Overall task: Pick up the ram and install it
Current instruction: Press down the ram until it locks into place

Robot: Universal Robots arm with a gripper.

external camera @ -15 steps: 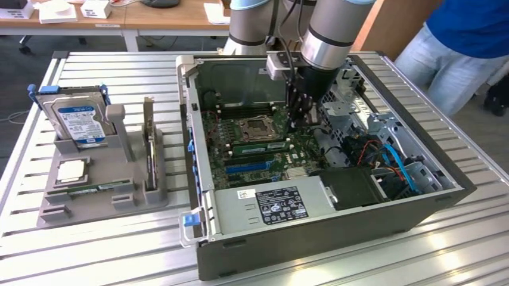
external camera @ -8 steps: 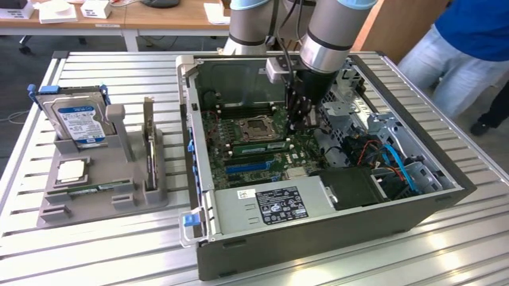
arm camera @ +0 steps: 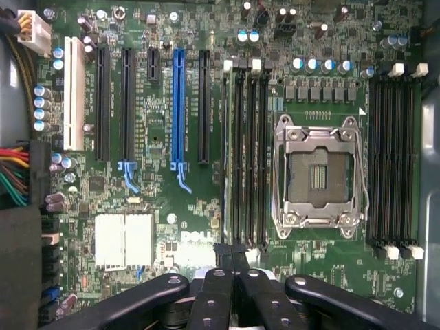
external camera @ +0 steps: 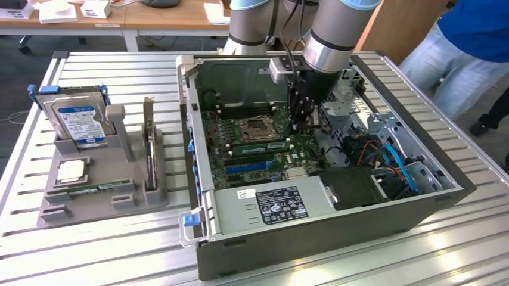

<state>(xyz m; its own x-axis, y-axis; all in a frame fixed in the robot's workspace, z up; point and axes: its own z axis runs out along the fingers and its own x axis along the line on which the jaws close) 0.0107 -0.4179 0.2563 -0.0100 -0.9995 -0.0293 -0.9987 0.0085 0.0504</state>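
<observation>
A green ram [external camera: 258,145] stands in a memory slot just beside the CPU socket [external camera: 256,127] on the motherboard inside the open computer case [external camera: 318,238]. A second ram [external camera: 95,189] lies in the grey holder [external camera: 104,202] at the exterior view's left. My gripper [external camera: 304,126] hangs low over the board at the end of that slot bank nearest the exterior view's right. In the wrist view the gripper [arm camera: 231,253] is shut, its black fingertips pressed together over the end of the black memory slots [arm camera: 245,158], with nothing visibly between them.
The holder also carries a blue-labelled hard drive [external camera: 78,122], an upright expansion card [external camera: 149,143] and a square chip [external camera: 70,171]. Cables [external camera: 390,158] and a power supply [external camera: 270,205] fill the case's near end. A person [external camera: 461,53] stands at the far right.
</observation>
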